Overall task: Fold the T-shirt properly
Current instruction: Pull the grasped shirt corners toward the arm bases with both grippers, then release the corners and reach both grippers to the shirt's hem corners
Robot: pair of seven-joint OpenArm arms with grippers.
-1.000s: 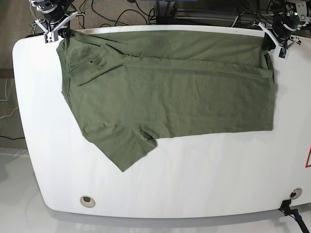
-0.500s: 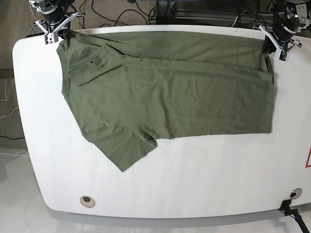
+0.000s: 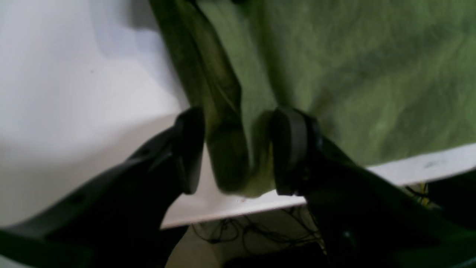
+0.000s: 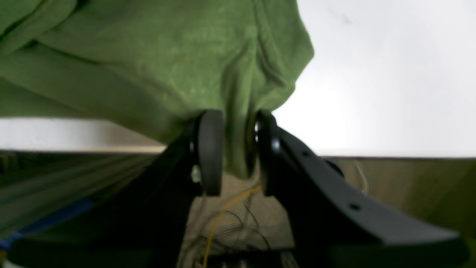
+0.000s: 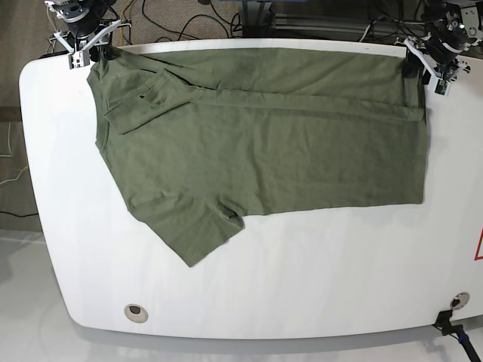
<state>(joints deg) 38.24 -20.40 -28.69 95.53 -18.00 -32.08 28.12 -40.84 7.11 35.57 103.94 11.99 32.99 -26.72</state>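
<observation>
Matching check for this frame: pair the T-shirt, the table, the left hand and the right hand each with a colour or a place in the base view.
1. T-shirt
2. table
3. left hand
4. right hand

a. far corner, on the base view's left
b. olive green
c. white
d. far corner, on the base view's right

Pairs: 1-b, 2-c, 3-d, 4-a

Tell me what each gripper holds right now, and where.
Nothing is clamped: both stand open around the T-shirt. The left gripper straddles its far hem corner, the right gripper its far shoulder-side corner.
</observation>
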